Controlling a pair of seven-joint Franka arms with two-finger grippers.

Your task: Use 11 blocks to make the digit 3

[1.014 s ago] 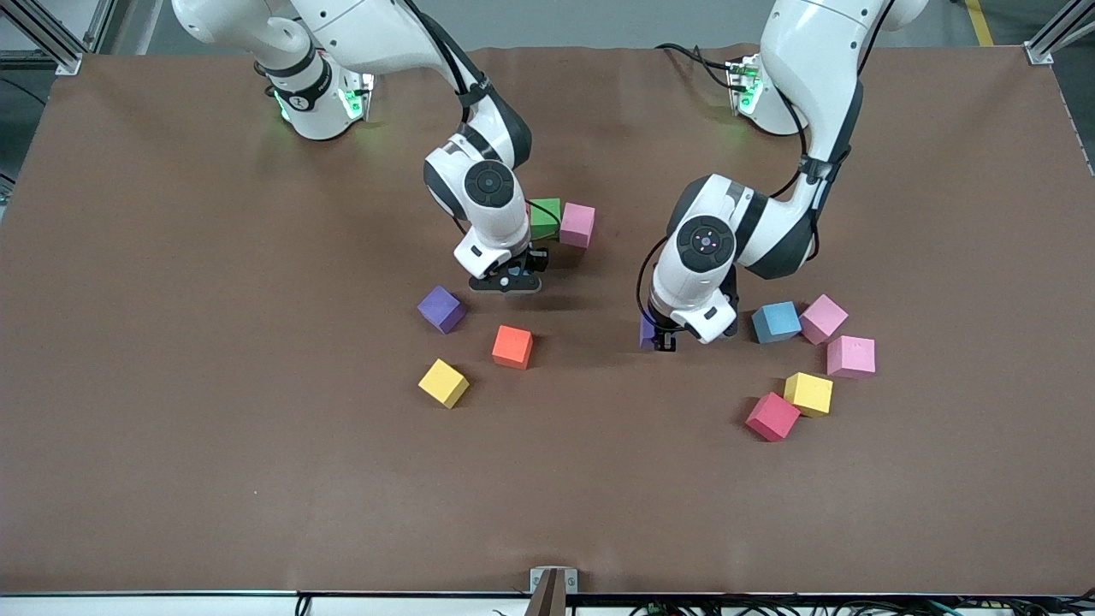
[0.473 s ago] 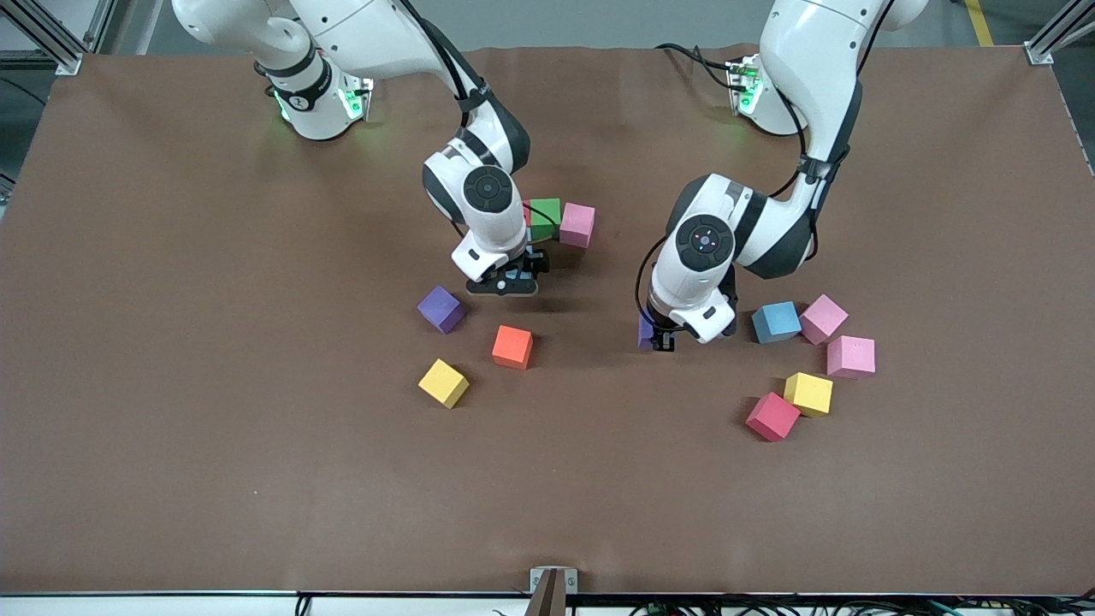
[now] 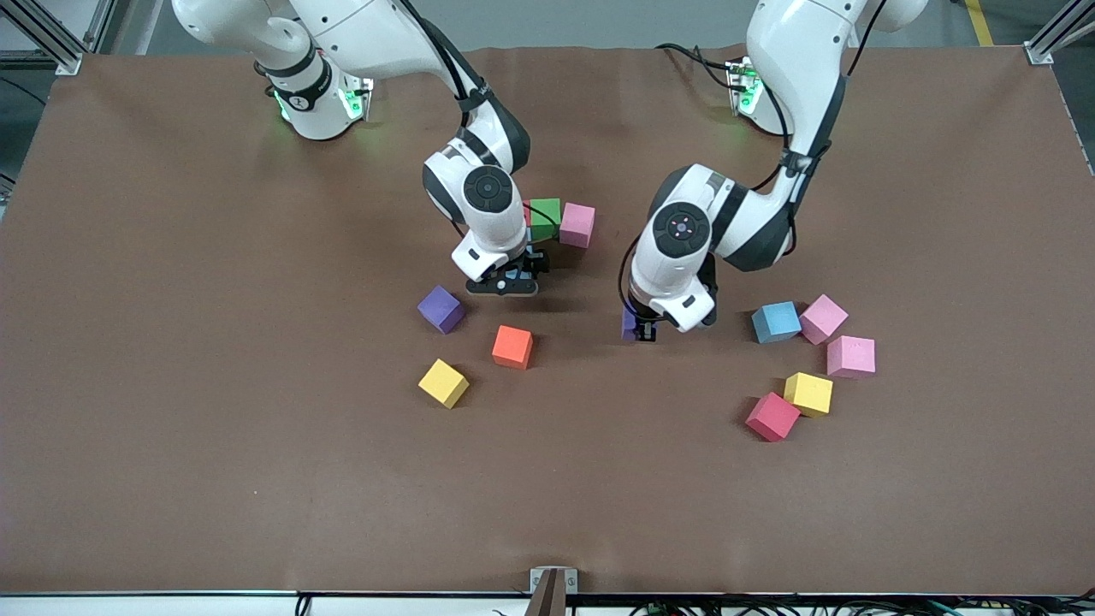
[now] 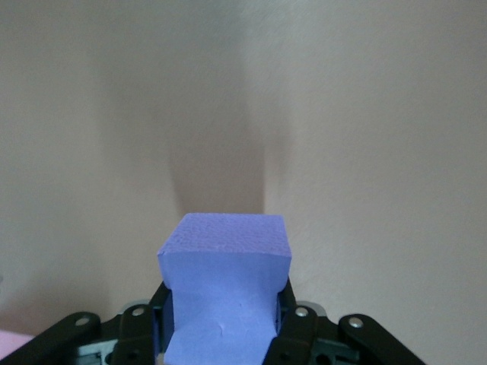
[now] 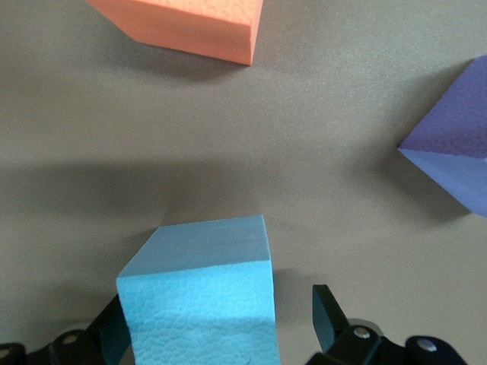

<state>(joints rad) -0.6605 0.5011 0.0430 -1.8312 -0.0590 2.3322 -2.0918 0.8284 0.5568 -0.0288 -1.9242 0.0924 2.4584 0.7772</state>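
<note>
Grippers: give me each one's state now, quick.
Left gripper: shut on the purple block.
Right gripper: open, a blue block between its fingers.

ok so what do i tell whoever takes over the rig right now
Left gripper: shut on a purple block, over bare table between the two loose groups.
Right gripper: open around a light blue block that rests on the table, nearer the camera than the green block.
Done: green block and pink block sit side by side.
Left: most of the 3. Loose toward the right arm's end: loose purple, orange, yellow. Toward the left arm's end: blue, pink one, pink two, second yellow, red.
</note>
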